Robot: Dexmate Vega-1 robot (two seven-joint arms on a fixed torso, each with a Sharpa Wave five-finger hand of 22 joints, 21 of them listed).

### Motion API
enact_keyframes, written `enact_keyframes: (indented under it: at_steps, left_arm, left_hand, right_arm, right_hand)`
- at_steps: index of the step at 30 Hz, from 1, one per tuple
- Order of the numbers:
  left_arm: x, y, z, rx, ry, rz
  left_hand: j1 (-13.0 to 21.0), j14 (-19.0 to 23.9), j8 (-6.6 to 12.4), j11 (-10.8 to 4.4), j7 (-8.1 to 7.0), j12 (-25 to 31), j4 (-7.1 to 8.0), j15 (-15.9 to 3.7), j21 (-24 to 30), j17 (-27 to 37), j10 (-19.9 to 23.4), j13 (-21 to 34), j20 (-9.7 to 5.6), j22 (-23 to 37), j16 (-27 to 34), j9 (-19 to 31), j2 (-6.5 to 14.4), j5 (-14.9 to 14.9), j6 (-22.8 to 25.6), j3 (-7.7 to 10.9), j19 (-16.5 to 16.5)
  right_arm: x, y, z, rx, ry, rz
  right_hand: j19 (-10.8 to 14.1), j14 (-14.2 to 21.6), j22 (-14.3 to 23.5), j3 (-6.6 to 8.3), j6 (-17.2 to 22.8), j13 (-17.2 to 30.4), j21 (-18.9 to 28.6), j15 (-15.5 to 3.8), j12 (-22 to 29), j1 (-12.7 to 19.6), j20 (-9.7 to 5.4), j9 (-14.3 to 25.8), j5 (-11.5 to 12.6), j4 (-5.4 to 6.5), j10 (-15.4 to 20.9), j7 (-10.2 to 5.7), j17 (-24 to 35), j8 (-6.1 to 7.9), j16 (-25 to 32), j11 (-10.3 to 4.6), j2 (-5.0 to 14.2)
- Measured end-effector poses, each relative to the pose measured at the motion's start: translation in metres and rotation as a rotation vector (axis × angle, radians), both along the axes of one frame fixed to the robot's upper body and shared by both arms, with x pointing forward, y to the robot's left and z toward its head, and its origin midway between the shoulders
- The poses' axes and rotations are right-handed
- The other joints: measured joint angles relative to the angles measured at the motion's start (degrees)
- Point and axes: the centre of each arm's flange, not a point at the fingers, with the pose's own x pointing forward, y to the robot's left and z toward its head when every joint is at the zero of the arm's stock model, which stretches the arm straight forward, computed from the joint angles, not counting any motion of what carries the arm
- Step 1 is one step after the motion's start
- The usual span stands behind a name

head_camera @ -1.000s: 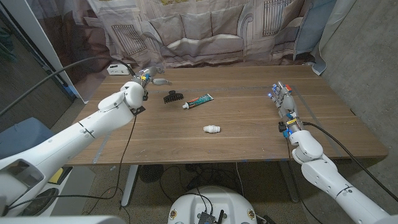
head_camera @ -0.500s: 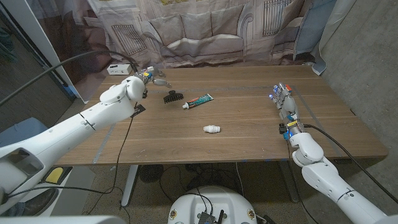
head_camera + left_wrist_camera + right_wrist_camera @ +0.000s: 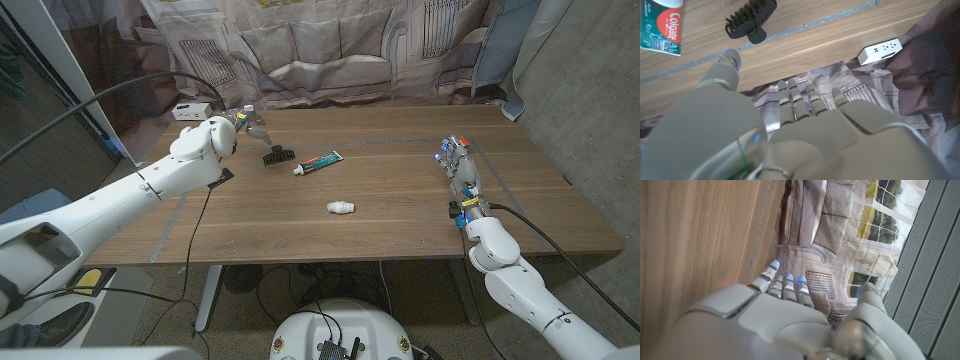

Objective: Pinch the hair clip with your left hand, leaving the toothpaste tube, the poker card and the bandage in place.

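Your hair clip (image 3: 275,154), a black toothed claw, lies on the wood-grain worktop (image 3: 400,200) just beside the toothpaste tube (image 3: 319,162). Your left hand (image 3: 243,123) hovers close behind it, fingers apart, gripping nothing. The left wrist view reads "Colgate" on the tube and shows a white power strip (image 3: 881,50). A small white bandage roll (image 3: 340,207) sits nearer you. Your right hand (image 3: 458,160) stands apart, fingers loosely together, empty.

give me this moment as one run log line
left robot hand: open, beside hair clip, no contact | right robot hand: open, idle | toothpaste tube, bandage: untouched | pinch: not yet done
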Motion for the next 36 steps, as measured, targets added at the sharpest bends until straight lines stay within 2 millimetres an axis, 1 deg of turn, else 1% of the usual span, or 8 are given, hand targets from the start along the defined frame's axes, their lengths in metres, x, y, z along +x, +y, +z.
enact_keyframes:
  at_steps: [4, 7, 9, 15, 18, 20, 30, 36]
  left_arm:
    - [0.005, -0.003, 0.005, 0.028, 0.017, 0.013]
    - [0.007, -0.005, 0.006, 0.044, 0.034, 0.018]
    - [0.009, -0.007, 0.006, 0.057, 0.050, 0.018]
    - [0.014, -0.011, 0.008, 0.094, 0.083, 0.024]
    - [0.018, -0.020, 0.012, 0.115, 0.092, 0.021]
    - [0.021, -0.019, 0.012, 0.122, 0.102, 0.032]
    - [0.031, -0.028, 0.012, 0.156, 0.131, 0.041]
    - [0.037, -0.032, 0.011, 0.165, 0.141, 0.046]
  left_hand:
    - [0.51, -0.23, -0.36, 0.17, 0.03, 0.00, 0.00, 0.02, 0.00, 0.00, -0.18, 0.00, 0.00, 0.00, 0.00, 0.00, -0.08, 0.00, -0.02, 0.00, 0.00]
    - [0.59, -0.94, -0.63, 0.97, 1.04, -0.33, 0.01, 0.72, 0.00, 0.00, -0.97, 0.00, 0.00, 0.00, 0.00, 0.00, 0.03, 0.00, -1.03, -0.01, 0.00]
    - [0.58, -1.09, -0.63, 0.97, 1.37, -0.33, 0.33, 0.88, 0.00, 0.00, -0.97, 0.00, 0.17, 0.00, 0.00, 0.00, 0.02, 0.00, -1.36, -0.33, -0.41]
    - [0.58, -0.66, -0.63, 1.15, 1.57, -0.33, 0.33, 1.12, 0.18, 0.01, -0.45, 0.00, 0.05, 0.00, 0.06, -0.01, 0.02, 0.21, -1.55, -0.33, -0.66]
    - [1.57, 0.60, -0.63, 1.04, 2.02, -0.06, 0.33, 0.57, 0.63, 0.01, 1.08, 0.01, -0.44, 0.00, 0.28, 0.00, 0.09, 0.42, -1.10, -0.33, 0.77]
    - [1.87, 0.85, -0.63, 1.06, 2.21, -0.06, 0.22, 0.43, 0.91, 0.01, 1.44, 0.01, -0.54, 0.00, 0.28, 0.00, 0.39, 0.47, -0.91, -0.42, 0.97]
    - [2.16, 0.85, -0.62, 1.06, 2.52, -0.06, 0.25, 0.43, 1.12, 0.01, 1.43, 0.15, -0.01, 0.00, 0.50, -0.01, 0.10, 0.64, -1.23, -0.72, 1.50]
    - [2.16, 1.52, -0.62, 1.39, 2.88, -0.06, 0.56, 1.10, 1.12, 0.01, 1.10, 0.15, 0.08, 0.00, 0.50, -0.01, 0.10, 0.64, -1.59, -1.03, 1.58]
  right_arm:
    - [-0.002, 0.001, 0.000, 0.002, -0.002, -0.007]
    - [-0.003, 0.002, -0.001, 0.003, -0.003, -0.009]
    - [-0.004, 0.003, -0.001, 0.004, -0.004, -0.009]
    - [-0.006, 0.004, -0.001, 0.007, -0.005, -0.012]
    - [-0.008, 0.004, -0.001, 0.006, -0.004, -0.019]
    - [-0.008, 0.004, -0.001, 0.006, -0.004, -0.019]
    - [-0.012, 0.004, -0.001, 0.006, -0.004, -0.026]
    - [-0.014, 0.003, -0.003, 0.007, -0.002, -0.030]
  right_hand:
    - [0.00, 0.00, 0.00, -0.04, 0.00, 0.00, -0.22, 0.00, 0.00, 0.00, 0.00, 0.00, 0.00, -0.04, 0.00, 0.00, 0.24, 0.00, 0.00, 0.00, 0.00]
    - [0.00, 0.00, 0.00, -0.24, 0.00, 0.00, -0.22, 0.00, 0.00, 0.00, 0.00, 0.00, 0.00, -0.23, 0.00, 0.00, 0.24, 0.00, 0.00, 0.00, 0.00]
    - [0.00, 0.00, 0.00, -0.24, 0.00, 0.00, -0.22, 0.00, 0.00, 0.00, 0.00, 0.00, 0.00, -0.24, 0.00, 0.00, 0.24, -0.24, 0.00, 0.00, 0.00]
    - [0.00, 0.00, 0.00, -0.24, 0.00, 0.00, -0.21, 0.00, 0.00, 0.00, 0.00, 0.00, 0.00, -0.24, 0.00, 0.00, 0.24, -0.23, 0.00, 0.00, 0.00]
    - [0.00, 0.00, 0.00, -0.24, 0.00, 0.00, -0.21, 0.00, 0.00, 0.00, 0.00, 0.00, 0.00, -0.24, -0.01, 0.00, 0.24, -0.23, 0.00, 0.00, 0.00]
    - [-0.01, 0.00, 0.00, -0.24, 0.00, 0.00, -0.21, 0.00, 0.00, 0.00, 0.00, 0.00, 0.00, -0.24, -0.01, 0.00, 0.24, -0.23, 0.00, 0.00, 0.00]
    - [-0.01, -0.01, 0.00, -0.24, 0.00, 0.00, -0.44, 0.00, 0.00, 0.00, 0.00, 0.00, 0.00, -0.24, -0.01, 0.00, 0.23, -0.23, 0.00, 0.00, 0.00]
    - [-0.01, -0.01, 0.00, -0.24, 0.00, 0.00, -0.44, 0.00, 0.00, 0.30, 0.00, 0.00, 0.00, -0.24, -0.01, 0.00, 0.23, -0.23, 0.00, 0.00, 0.30]
